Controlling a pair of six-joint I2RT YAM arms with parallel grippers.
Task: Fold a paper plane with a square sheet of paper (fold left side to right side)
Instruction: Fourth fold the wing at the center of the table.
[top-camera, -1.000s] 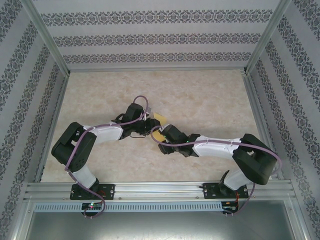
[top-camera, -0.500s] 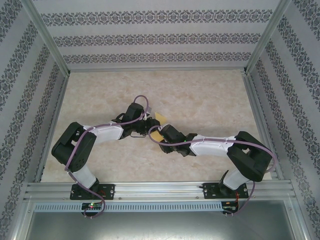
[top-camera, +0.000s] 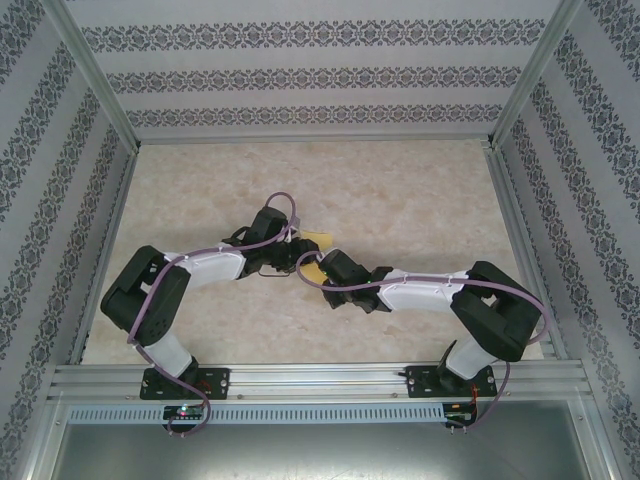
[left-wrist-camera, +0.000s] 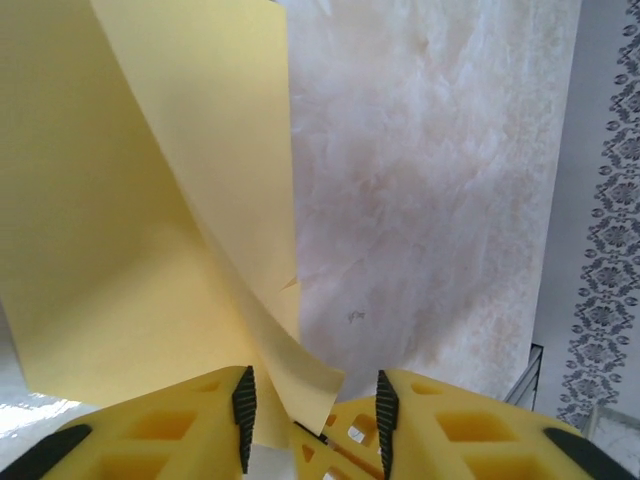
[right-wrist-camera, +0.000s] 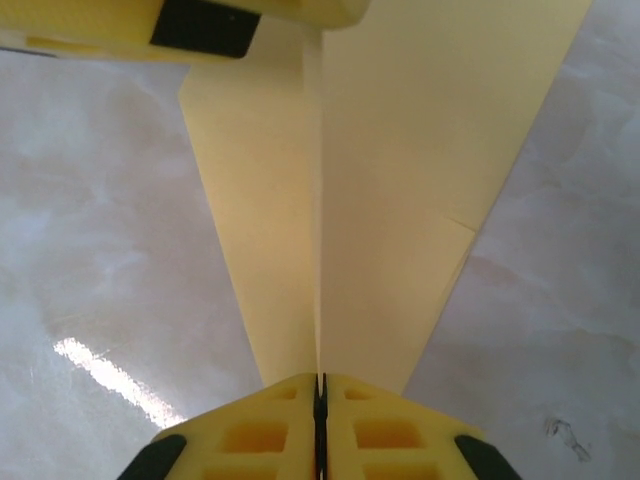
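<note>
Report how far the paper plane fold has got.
Done: the yellow paper already tapers along a centre crease. In hand: the right gripper is shut on that crease; the left gripper stands open around a curled flap. Left: that flap is not yet pressed flat, so the plane looks unfinished.

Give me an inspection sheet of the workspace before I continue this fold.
Surface: beige marbled table, some glare.
Job's things: yellow paper, creased down the middle, held mid-table between both arms.
Clutter: nothing seen.
Tools: right tool shut on the paper at its crease; left tool open, a curled paper edge between its jaws.
Cables: purple cables run along both arms, looped at the wrists.
Surroundings: patterned walls, aluminium frame.
</note>
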